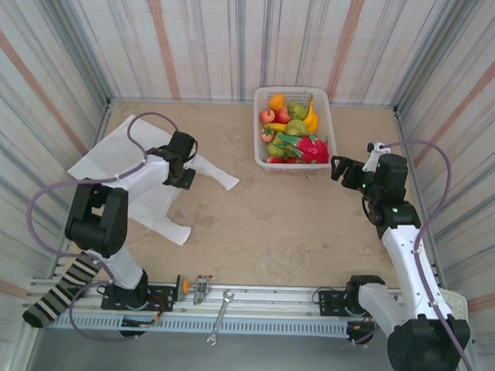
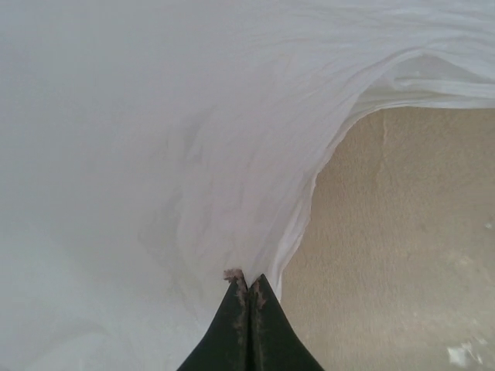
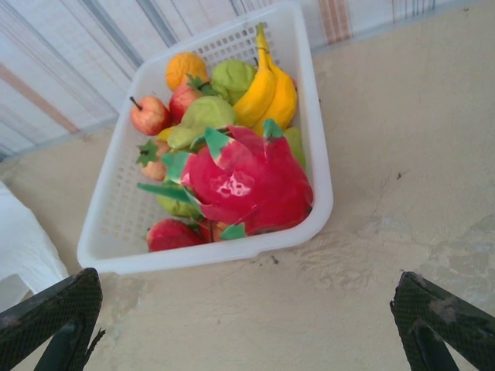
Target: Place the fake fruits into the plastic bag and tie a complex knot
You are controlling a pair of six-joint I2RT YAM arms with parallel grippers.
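Observation:
The plastic bag (image 1: 117, 151) lies flat and white on the left of the table. My left gripper (image 1: 182, 178) sits on its right part, near a handle strip. In the left wrist view the bag (image 2: 155, 154) rises in folds from my left gripper (image 2: 249, 280), whose fingers are shut on its edge. The fake fruits fill a white basket (image 1: 294, 91) at the back: pink dragon fruit (image 3: 247, 182), bananas (image 3: 267, 89), orange (image 3: 186, 69), apple (image 3: 148, 116), green pears (image 3: 207, 114). My right gripper (image 1: 337, 169) hovers open just right of the basket, with nothing in my right gripper (image 3: 246, 275).
Striped walls close in the table on three sides. A metal rail with a wrench (image 1: 220, 316) runs along the near edge between the arm bases. Bare tan tabletop (image 1: 287, 220) lies between the bag and the basket.

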